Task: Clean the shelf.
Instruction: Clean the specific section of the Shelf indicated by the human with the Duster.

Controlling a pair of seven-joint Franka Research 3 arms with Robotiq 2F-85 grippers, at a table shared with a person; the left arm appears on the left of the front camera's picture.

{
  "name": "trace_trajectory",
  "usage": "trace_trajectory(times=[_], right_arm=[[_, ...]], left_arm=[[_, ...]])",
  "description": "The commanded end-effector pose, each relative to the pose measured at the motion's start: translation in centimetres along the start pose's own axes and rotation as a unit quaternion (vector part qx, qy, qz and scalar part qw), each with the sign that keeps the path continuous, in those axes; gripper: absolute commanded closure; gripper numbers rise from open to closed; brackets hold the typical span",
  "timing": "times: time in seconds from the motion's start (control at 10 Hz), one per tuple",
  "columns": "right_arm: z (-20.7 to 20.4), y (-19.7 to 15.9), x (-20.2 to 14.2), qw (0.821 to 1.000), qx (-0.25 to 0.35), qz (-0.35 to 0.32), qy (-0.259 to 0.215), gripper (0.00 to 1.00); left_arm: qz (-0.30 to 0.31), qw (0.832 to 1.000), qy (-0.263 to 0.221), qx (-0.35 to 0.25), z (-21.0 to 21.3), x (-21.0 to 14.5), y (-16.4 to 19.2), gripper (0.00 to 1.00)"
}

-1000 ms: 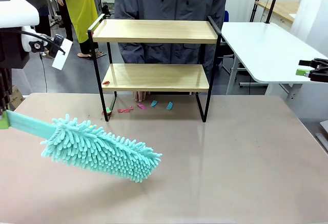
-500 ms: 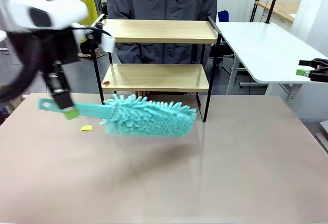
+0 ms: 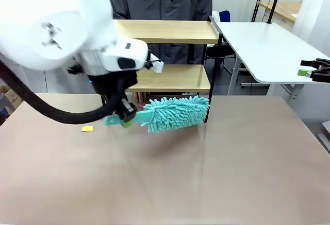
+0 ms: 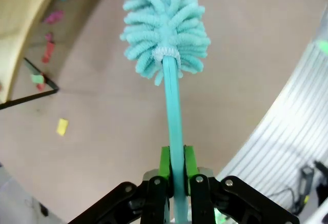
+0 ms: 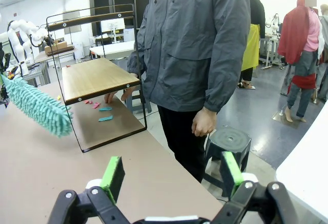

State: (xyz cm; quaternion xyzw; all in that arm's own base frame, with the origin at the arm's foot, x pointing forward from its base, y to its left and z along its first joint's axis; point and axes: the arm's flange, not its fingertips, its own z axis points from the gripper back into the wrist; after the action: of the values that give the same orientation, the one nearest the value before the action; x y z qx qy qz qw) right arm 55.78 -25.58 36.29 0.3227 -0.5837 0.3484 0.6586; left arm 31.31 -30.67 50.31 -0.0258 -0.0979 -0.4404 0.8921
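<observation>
The shelf (image 3: 172,31) stands at the table's far side, with two wooden boards in a black frame; it also appears in the right wrist view (image 5: 100,78) and as a board corner (image 4: 20,24) in the left wrist view. My left gripper (image 3: 125,117) (image 4: 174,165) is shut on the flat handle (image 4: 173,106) of a teal fluffy duster. The duster head (image 3: 178,113) (image 4: 165,24) (image 5: 38,106) hovers low over the table in front of the shelf's lower board, near its right leg. My right gripper (image 3: 312,68) (image 5: 169,175) stands open with nothing in it, off the table's right side.
Small coloured scraps (image 4: 51,19) (image 5: 105,108) lie on the table under the shelf, and a yellow scrap (image 3: 86,128) (image 4: 62,126) lies left of it. A person (image 5: 195,44) stands behind the shelf, fingers (image 5: 114,97) on the table beneath it. A white table (image 3: 268,50) sits at the right.
My left arm has swung the duster from the front left of the table up to the shelf's foot. The right gripper has stayed put.
</observation>
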Motion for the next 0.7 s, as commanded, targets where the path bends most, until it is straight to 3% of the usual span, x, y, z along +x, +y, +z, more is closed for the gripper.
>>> trace_trajectory(times=[0.0, 0.1, 0.2, 0.3, 0.5, 0.6], right_arm=[[-0.1, 0.1, 0.5, 1.000, -0.003, -0.008, 0.002, 0.00], [-0.1, 0.1, 0.5, 1.000, -0.003, -0.008, 0.002, 0.00], [-0.1, 0.1, 0.5, 1.000, -0.003, -0.008, 0.002, 0.00], [-0.1, 0.1, 0.5, 1.000, -0.003, -0.008, 0.002, 0.00], [-0.1, 0.1, 0.5, 1.000, -0.003, -0.008, 0.002, 0.00], [-0.1, 0.1, 0.5, 1.000, -0.003, -0.008, 0.002, 0.00]], left_arm=[[0.035, 0.999, -0.028, 0.027, -1.1, 0.6, 0.1, 0.87], [0.044, 0.998, -0.029, 0.021, -1.3, 0.8, 0.5, 0.87], [0.068, 0.997, 0.022, 0.022, -0.5, 0.2, 1.0, 0.87], [0.030, 0.999, -0.019, 0.007, -1.5, 1.1, 0.1, 0.87], [0.045, 0.999, -0.007, 0.010, -1.6, 0.8, 0.7, 0.87], [0.055, 0.996, -0.061, 0.022, -1.0, 1.0, -0.3, 0.87]])
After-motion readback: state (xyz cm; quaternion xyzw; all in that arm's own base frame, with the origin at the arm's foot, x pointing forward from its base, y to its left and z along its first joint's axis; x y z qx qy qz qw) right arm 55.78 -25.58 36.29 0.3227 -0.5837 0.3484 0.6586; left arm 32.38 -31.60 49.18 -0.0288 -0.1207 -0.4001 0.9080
